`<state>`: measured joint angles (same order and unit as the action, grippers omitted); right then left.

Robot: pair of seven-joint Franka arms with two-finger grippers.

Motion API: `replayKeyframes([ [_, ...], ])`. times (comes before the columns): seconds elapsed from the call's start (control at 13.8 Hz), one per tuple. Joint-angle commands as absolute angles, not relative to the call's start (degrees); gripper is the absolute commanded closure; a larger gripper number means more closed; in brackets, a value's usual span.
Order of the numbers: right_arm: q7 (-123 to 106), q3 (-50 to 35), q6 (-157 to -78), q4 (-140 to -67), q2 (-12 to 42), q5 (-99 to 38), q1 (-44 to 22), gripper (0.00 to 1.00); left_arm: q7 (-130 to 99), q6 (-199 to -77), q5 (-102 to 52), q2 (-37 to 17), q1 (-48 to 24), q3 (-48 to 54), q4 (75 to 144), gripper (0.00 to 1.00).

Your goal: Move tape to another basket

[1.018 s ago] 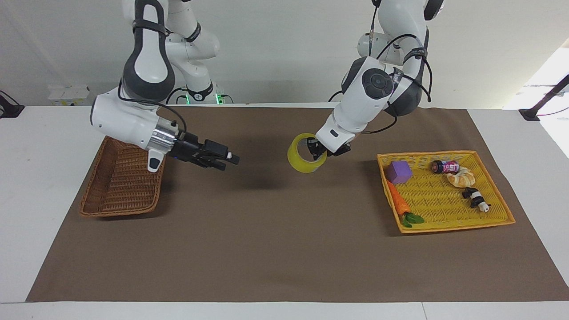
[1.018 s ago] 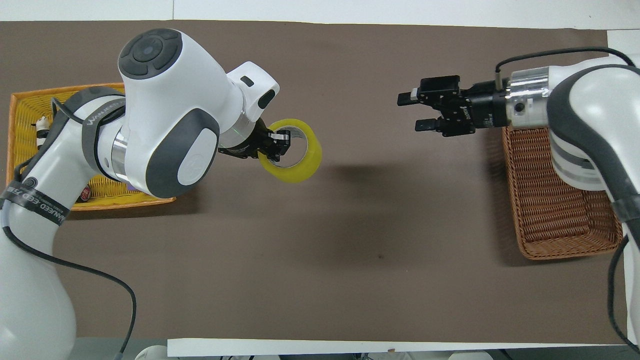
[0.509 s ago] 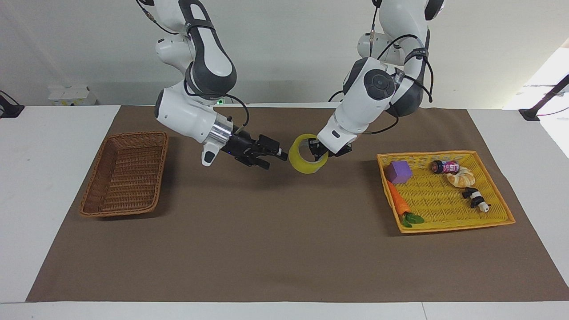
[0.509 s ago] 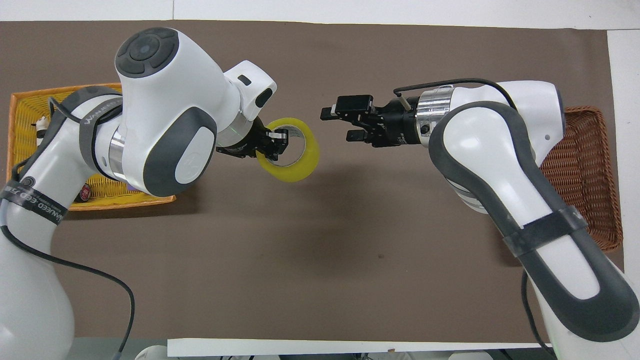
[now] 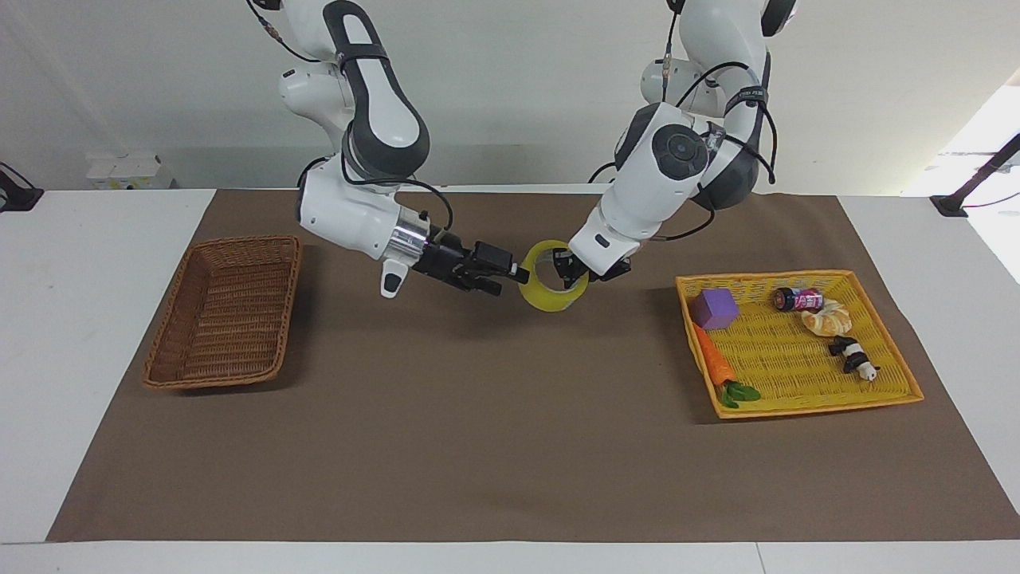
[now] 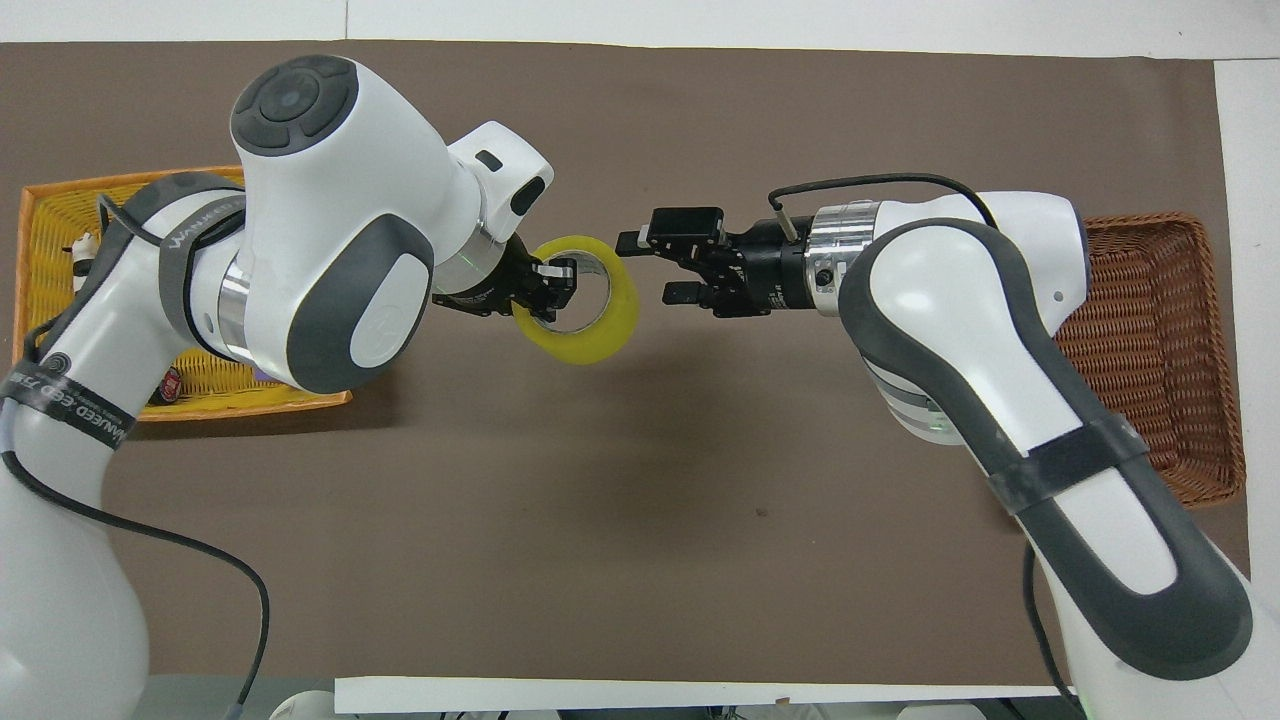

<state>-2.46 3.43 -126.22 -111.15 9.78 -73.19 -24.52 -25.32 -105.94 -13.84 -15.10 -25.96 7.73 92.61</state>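
The yellow tape (image 5: 548, 300) hangs in the air over the middle of the brown mat. My left gripper (image 5: 567, 271) is shut on its rim, one finger inside the core; the overhead view shows the same for the gripper (image 6: 553, 290) and the tape (image 6: 592, 340). My right gripper (image 5: 510, 282) is open and level, its fingertips right at the tape's outer edge on the side away from the left gripper. I cannot tell if they touch. It also shows in the overhead view (image 6: 647, 267). The brown wicker basket (image 5: 217, 319) lies empty at the right arm's end (image 6: 1150, 330).
A bright yellow basket (image 5: 805, 367) at the left arm's end holds a purple cube (image 5: 715, 308), a carrot (image 5: 713, 363), a small can (image 5: 797, 299), a bread piece (image 5: 827, 320) and a panda toy (image 5: 853, 356). The left arm partly covers this yellow basket (image 6: 50, 250) in the overhead view.
My right gripper has swung from beside the wicker basket across the mat to the tape's edge, staying open. The left gripper has held the tape almost still.
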Motion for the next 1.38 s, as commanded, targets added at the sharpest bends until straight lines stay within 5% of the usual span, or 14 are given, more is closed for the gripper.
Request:
replayKeyframes([
  [0.0, -3.3, 3.5, -127.9, -112.3, 9.0, -74.7, -25.9, 0.00, -25.0, -106.3, -14.9, -13.5, -25.5, 7.6, 94.0, 0.97],
  [0.29, -3.2, 3.5, -127.9, -113.2, 8.9, -74.7, -26.5, 0.03, -25.0, -106.2, -14.9, -13.4, -25.5, 7.6, 94.0, 0.97],
  [0.58, -3.3, 3.5, -127.9, -113.4, 8.7, -74.6, -26.6, 0.24, -25.1, -106.3, -14.9, -13.5, -25.6, 7.6, 94.0, 0.97],
  [0.95, -1.9, 3.5, -127.5, -113.4, 8.6, -74.7, -26.6, 0.95, -25.0, -106.3, -14.9, -13.5, -25.5, 7.6, 94.0, 0.96],
  [1.09, -1.1, 3.5, -127.4, -113.3, 8.6, -74.6, -26.5, 1.00, -25.2, -106.2, -14.9, -13.5, -25.8, 7.6, 93.8, 0.75],
  [1.16, -1.1, 3.5, -127.4, -113.3, 8.7, -74.6, -26.5, 1.00, -25.1, -105.4, -14.7, -13.5, -25.9, 7.6, 93.4, 0.40],
  [1.31, -1.1, 3.5, -127.3, -113.1, 8.7, -74.7, -26.5, 1.00, -25.1, -103.2, -14.3, -13.4, -25.8, 7.6, 92.4, 0.24],
])
